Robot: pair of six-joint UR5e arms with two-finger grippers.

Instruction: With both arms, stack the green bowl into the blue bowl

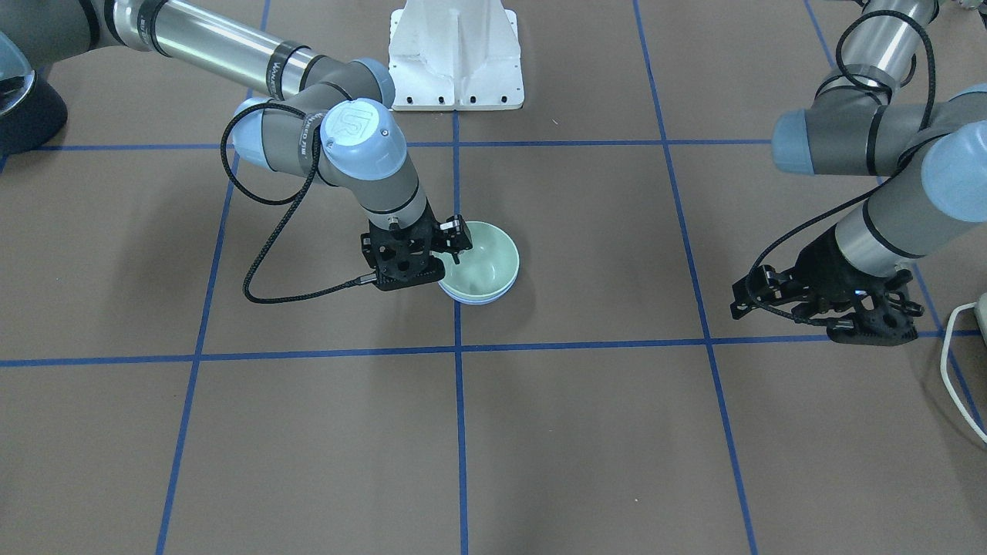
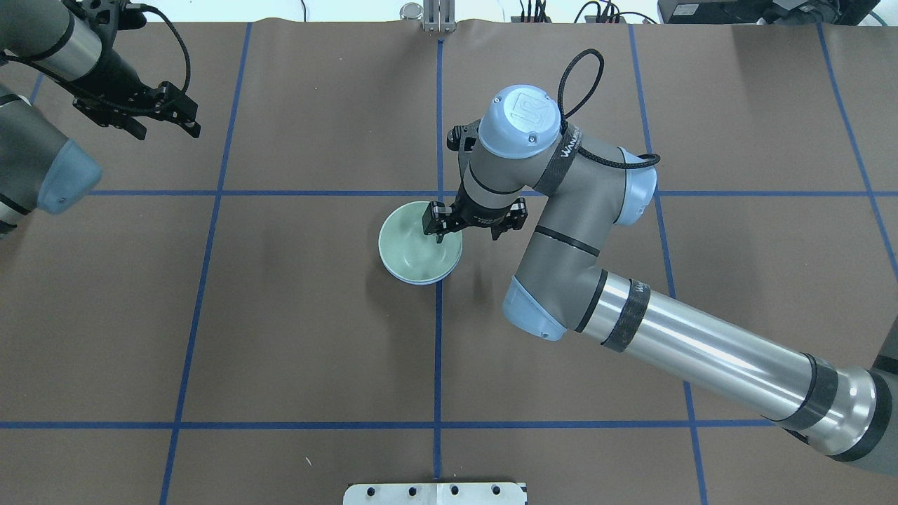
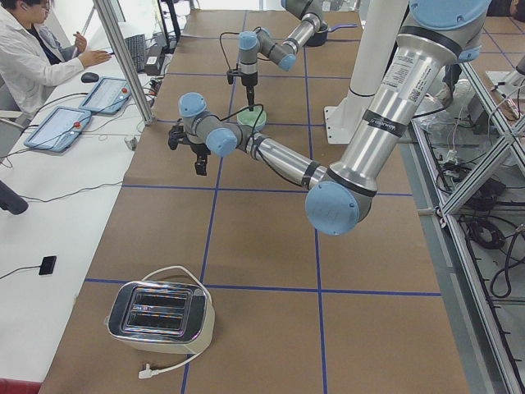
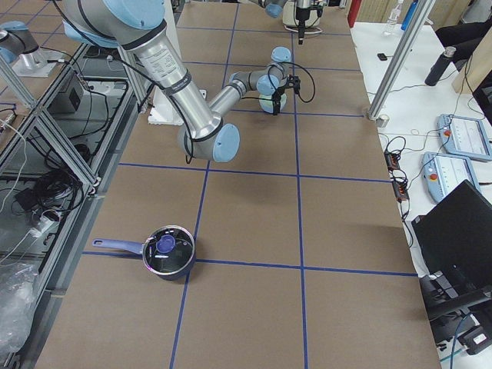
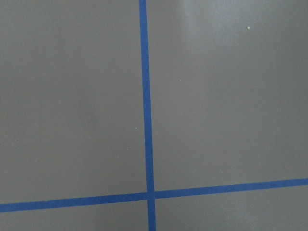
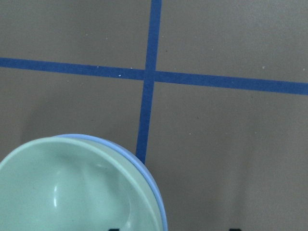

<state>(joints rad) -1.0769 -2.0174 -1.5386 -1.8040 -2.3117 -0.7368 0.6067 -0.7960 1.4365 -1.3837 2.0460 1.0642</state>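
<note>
The pale green bowl (image 1: 484, 258) sits nested inside the blue bowl (image 1: 478, 300) near the table's middle, by a blue tape crossing. Only the blue bowl's rim (image 6: 155, 182) shows around the green bowl (image 6: 72, 192). My right gripper (image 2: 466, 233) stands over the stack's edge, open, with one finger inside the green bowl (image 2: 410, 242) and one outside the rim. My left gripper (image 2: 167, 130) hangs open and empty far off at the table's side, also seen in the front view (image 1: 817, 320). Its wrist view shows only bare table and tape lines.
The white pedestal (image 1: 455, 54) stands at the robot's side of the table. A toaster (image 3: 160, 316) with a white cable (image 1: 956, 370) sits at the left end. A dark pot (image 4: 169, 254) sits at the right end. An operator (image 3: 25, 57) sits beside the table.
</note>
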